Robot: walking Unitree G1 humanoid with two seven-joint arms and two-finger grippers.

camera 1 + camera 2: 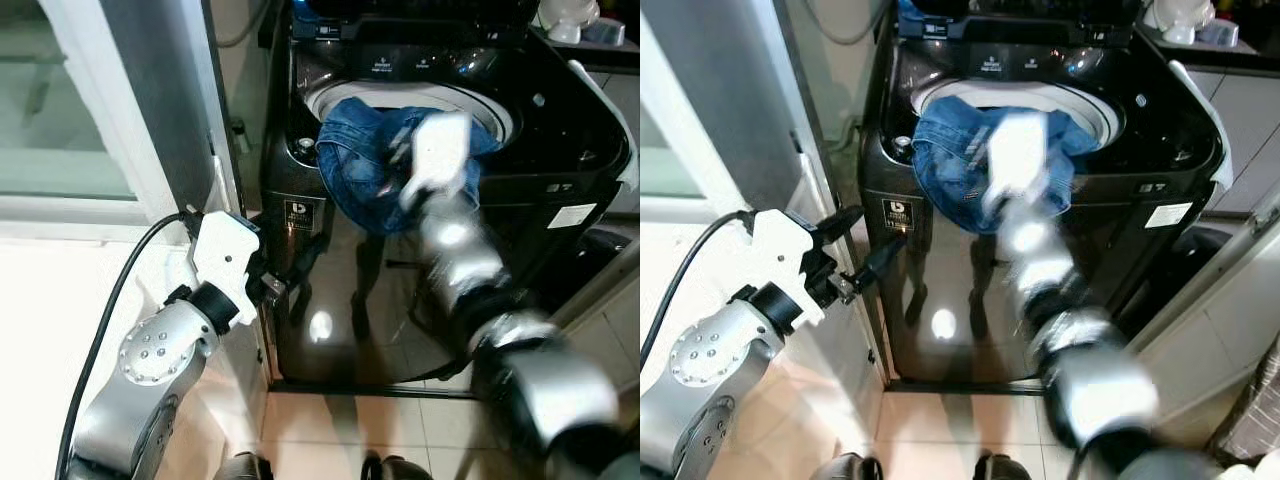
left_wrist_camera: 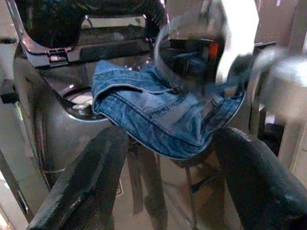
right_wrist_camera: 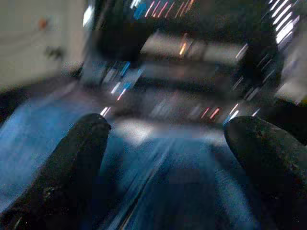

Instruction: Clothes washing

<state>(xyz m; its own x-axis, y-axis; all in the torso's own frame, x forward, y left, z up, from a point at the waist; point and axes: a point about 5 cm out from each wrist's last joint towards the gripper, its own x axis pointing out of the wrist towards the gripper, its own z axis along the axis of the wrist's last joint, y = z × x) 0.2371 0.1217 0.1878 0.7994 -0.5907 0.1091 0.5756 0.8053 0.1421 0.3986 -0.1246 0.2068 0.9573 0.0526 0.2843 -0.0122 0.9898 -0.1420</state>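
Note:
A pair of blue jeans [image 1: 365, 165] hangs over the front rim of the drum opening of a black top-loading washing machine [image 1: 560, 130], whose lid stands up. My right arm reaches forward, blurred, with its white wrist block over the jeans. The right gripper [image 3: 168, 139] is open, its two fingers spread wide just above the denim [image 3: 43, 134]. My left gripper [image 1: 868, 245] is open and held low by the machine's front left corner, apart from the cloth. In the left wrist view the jeans [image 2: 144, 112] lie ahead of it, beyond its fingers [image 2: 91, 177].
A white-framed glass door [image 1: 130, 120] stands close on the left, beside my left arm. A black cable [image 1: 110, 300] runs along that arm. White objects [image 1: 570, 20] sit on a counter at the back right. Pale tiled floor [image 1: 340, 430] lies before the machine.

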